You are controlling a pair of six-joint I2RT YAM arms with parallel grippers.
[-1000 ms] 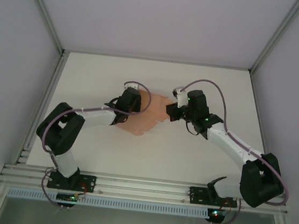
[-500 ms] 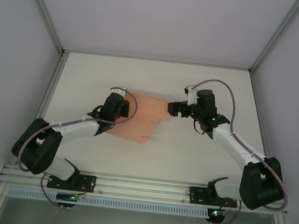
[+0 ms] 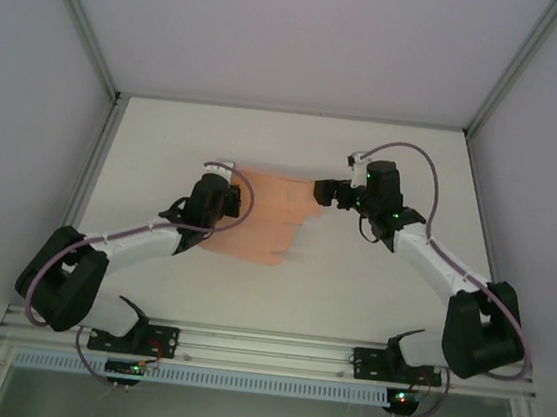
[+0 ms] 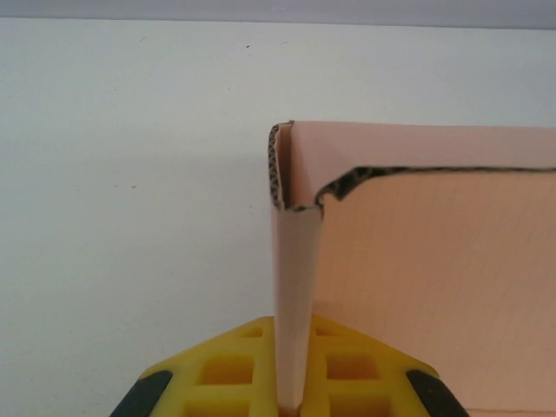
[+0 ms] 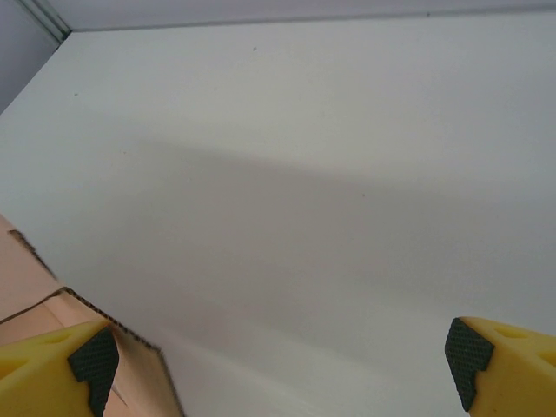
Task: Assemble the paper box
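From above, the salmon-pink paper box (image 3: 265,219) lay as a partly folded sheet mid-table (image 3: 370,289), with the left gripper (image 3: 228,195) at its left edge and the right gripper (image 3: 322,191) at its far right corner. The left wrist camera showed yellow fingers (image 4: 230,375) pinched tight on an upright flap of the card, another wall folded up beyond it. The right wrist camera showed fingertips (image 5: 87,360) spread wide and holding nothing, with a card corner just beside the left one.
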